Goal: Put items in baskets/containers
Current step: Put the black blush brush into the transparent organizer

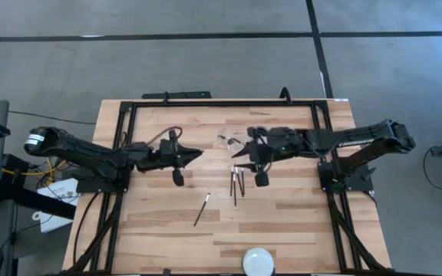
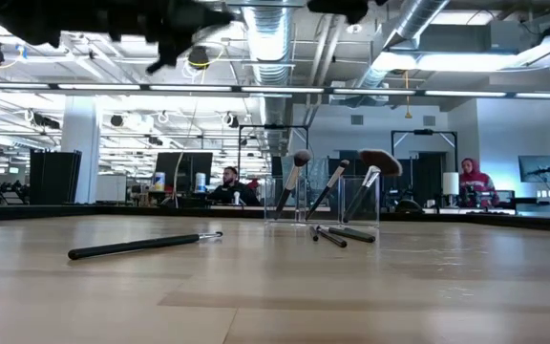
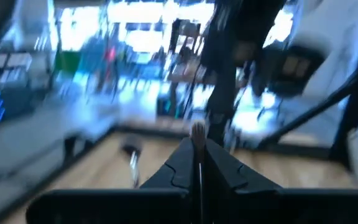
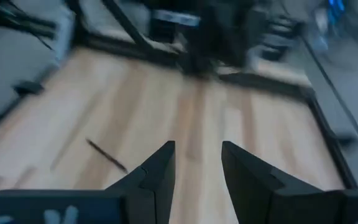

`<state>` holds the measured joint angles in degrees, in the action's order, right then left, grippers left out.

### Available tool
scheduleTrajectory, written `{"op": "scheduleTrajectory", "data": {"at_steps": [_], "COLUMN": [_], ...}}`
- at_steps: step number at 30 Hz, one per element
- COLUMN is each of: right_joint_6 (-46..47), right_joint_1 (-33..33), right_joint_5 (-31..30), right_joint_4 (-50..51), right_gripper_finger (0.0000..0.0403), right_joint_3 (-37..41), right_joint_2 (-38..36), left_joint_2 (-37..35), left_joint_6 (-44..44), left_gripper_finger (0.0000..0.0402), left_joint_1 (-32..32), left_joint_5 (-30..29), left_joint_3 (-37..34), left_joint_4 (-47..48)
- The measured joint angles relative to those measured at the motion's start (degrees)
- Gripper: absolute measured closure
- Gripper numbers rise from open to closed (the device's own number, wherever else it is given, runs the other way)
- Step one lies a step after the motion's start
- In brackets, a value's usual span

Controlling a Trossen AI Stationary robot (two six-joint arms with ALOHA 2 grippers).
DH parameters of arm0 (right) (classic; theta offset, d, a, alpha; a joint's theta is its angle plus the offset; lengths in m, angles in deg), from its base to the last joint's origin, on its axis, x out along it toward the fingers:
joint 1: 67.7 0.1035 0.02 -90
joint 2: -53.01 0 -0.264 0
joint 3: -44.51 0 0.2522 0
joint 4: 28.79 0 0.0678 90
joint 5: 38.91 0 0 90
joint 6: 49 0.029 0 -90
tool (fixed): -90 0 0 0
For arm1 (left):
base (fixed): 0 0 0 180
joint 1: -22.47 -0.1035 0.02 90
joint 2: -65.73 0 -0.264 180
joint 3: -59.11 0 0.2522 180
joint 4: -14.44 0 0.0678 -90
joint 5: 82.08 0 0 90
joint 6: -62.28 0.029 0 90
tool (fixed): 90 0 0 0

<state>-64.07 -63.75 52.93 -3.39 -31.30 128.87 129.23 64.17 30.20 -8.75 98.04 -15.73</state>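
Observation:
My left gripper (image 1: 196,155) (image 3: 197,152) hovers over the table's middle, pointing right, shut and empty. My right gripper (image 1: 239,153) (image 4: 197,165) faces it from the right, open and empty. The clear container (image 1: 229,141) (image 2: 321,203) stands between them toward the far side. Three brushes (image 2: 332,186) lean in it, one with a wide dark fan head (image 2: 380,161). A few brushes (image 1: 236,184) (image 2: 337,235) lie flat on the wood near it. A single brush (image 1: 202,208) (image 2: 141,247) (image 4: 107,155) lies nearer. My left gripper has no brush between its two fingers (image 3: 179,165). A brush stands beyond the fingers, and its pale tip (image 3: 197,129) shows past the fingertips. The fingers are about level, pointing toward the table's right. The gripper is lifted clear of the table.
A white round disc (image 1: 258,261) sits at the table's near edge. A dark frame (image 1: 221,102) runs along the far edge and both sides. Bare wood lies left of the single brush and along the near half.

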Motion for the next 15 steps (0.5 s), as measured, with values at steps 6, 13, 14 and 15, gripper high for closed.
{"op": "scheduleTrajectory", "data": {"at_steps": [6, 13, 14, 15], "right_joint_6": [0.2, 6.0, 6.1, 6.1], "right_joint_1": [-2.6, -5.1, -5.1, -5.1], "right_joint_5": [-0.2, 6.0, 7.0, 7.9], "right_joint_4": [-35.3, -55.9, -56.9, -57.6], "right_gripper_finger": [0.0282, 0.0282, 0.0282, 0.0282], "right_joint_3": [14.5, 14.3, 13.8, 13.4], "right_joint_2": [4.2, 16.3, 17.8, 19.1], "left_joint_2": [2.5, 9.4, 10.5, 11.3], "left_joint_6": [3.8, 2.6, 2.6, 2.6], "left_gripper_finger": [0.0382, 0.0382, 0.0382, 0.0382], "left_joint_1": [0.0, 0.0, 0.0, 0.0], "left_joint_5": [6.3, 6.3, 6.5, 6.6], "left_joint_3": [0.0, 0.0, 0.0, 0.0], "left_joint_4": [-9.5, -16.7, -18.6, -19.8]}}
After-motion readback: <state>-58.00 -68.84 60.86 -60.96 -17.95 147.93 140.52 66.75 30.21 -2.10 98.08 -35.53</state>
